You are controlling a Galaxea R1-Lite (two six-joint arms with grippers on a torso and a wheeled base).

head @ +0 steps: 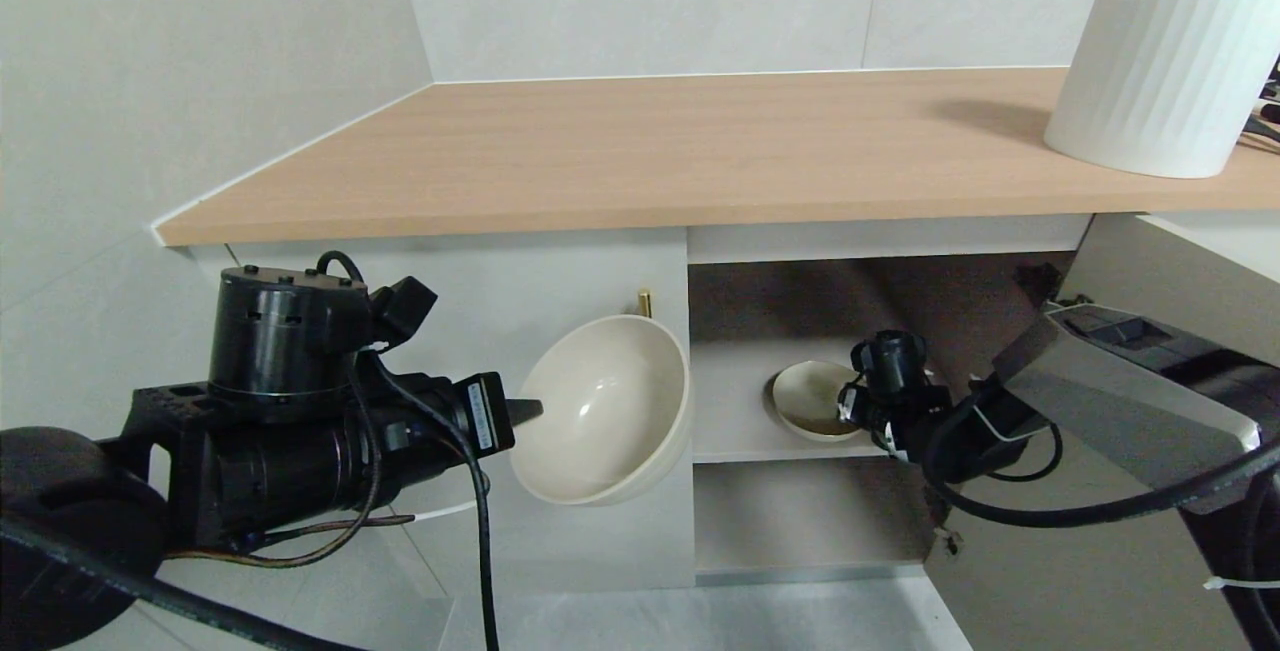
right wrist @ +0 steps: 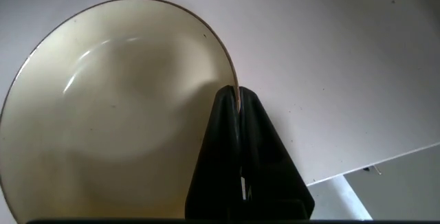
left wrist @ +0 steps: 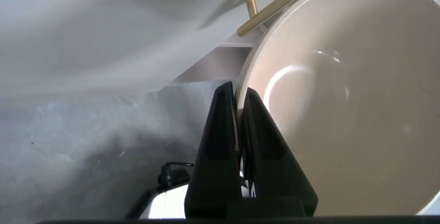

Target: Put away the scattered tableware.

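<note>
**2 bowls held, 1 shelf to fill: seat the small one first**

Below the wooden counter (head: 640, 151), the cabinet stands open on its right half, with a pale shelf (head: 740, 431) inside. Its left door (head: 560, 271) is shut.

The large cream bowl (head: 610, 421) hangs in front of that shut door, tipped on its side with the hollow facing near. The left gripper (head: 530, 411) has its fingers clamped on the bowl's left rim, 1 inside and 1 outside.

The small bowl (head: 808, 396) is on or just over the shelf, towards its left; I cannot tell whether its base touches. The right gripper (head: 860, 401) pinches its right rim between closed fingers.

The step in hand looks like setting down the small bowl:

1. Lower it until the base sits flat, so it cannot rock when let go.
2. Part the fingers only then, and draw the gripper straight out towards the near side.
3. Level the large bowl before it goes right, and keep it clear of the brass bar handle behind it and of the door's edge.
4. Leave a gap between the 2 bowls.
</note>
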